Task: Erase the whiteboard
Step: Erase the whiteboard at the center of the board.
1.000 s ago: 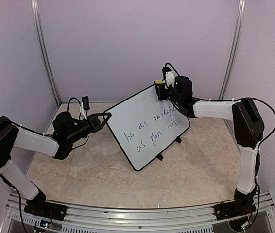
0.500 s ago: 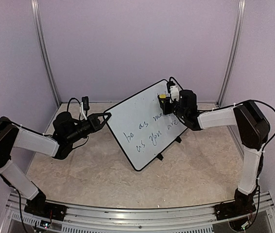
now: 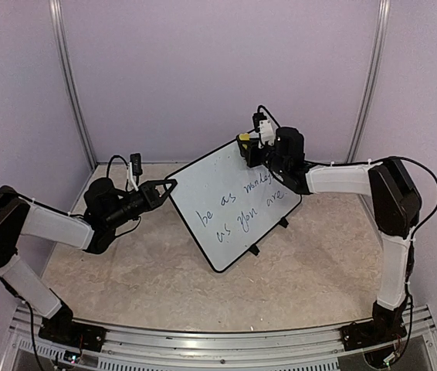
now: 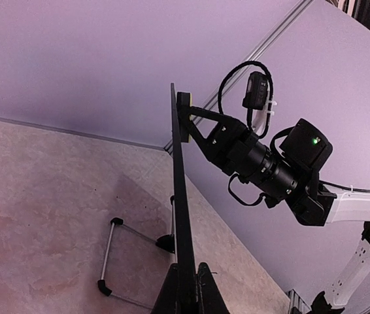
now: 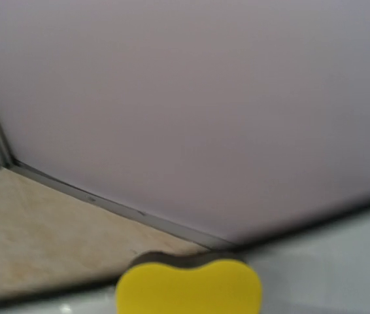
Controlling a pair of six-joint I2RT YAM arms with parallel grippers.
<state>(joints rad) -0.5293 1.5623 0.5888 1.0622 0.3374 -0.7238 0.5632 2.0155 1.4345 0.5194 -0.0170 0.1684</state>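
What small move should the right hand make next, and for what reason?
Probably slide the yellow sponge down the whiteboard, across the handwriting. The right hand holds the sponge against the board's top edge, above the words, none of which looks wiped. The left hand grips the board's left corner, which steadies it.

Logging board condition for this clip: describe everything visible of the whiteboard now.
The whiteboard is a thin white rectangle with rounded corners and a narrow black rim, propped tilted on a silver wire stand with black feet. Two lines of dark handwriting cross its face. The left gripper clamps its left corner; the yellow sponge held by the right gripper sits against its top corner.
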